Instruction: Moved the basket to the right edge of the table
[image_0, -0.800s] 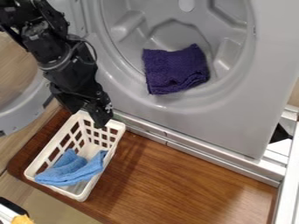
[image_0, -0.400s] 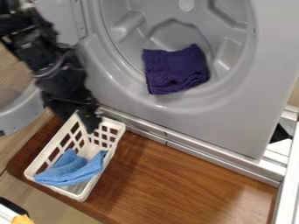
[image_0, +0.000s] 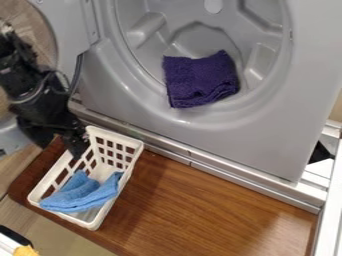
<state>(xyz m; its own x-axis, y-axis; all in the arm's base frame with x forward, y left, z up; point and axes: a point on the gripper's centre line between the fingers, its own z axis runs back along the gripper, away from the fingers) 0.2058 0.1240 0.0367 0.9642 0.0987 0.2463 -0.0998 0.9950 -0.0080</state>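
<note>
The black gripper (image_0: 65, 146) hangs at the left, over the upper left rim of the white basket; how its fingers stand is hard to make out. The white plastic basket (image_0: 115, 136) stands at a slant on the left part of the brown wooden table (image_0: 200, 205). Inside its lower half lies a folded blue cloth (image_0: 81, 192). From this angle I cannot tell whether the gripper touches the basket's rim.
A grey washing machine front (image_0: 220, 135) runs behind the table, with a purple towel (image_0: 200, 80) in its drum. Its round door (image_0: 63, 30) stands open at the upper left. A white frame (image_0: 327, 200) borders the right side. Something yellow (image_0: 25, 251) is at the bottom left corner.
The arm and gripper have moved left, from the basket's back corner to its upper left side. Basket, blue cloth and purple towel have stayed in place.
</note>
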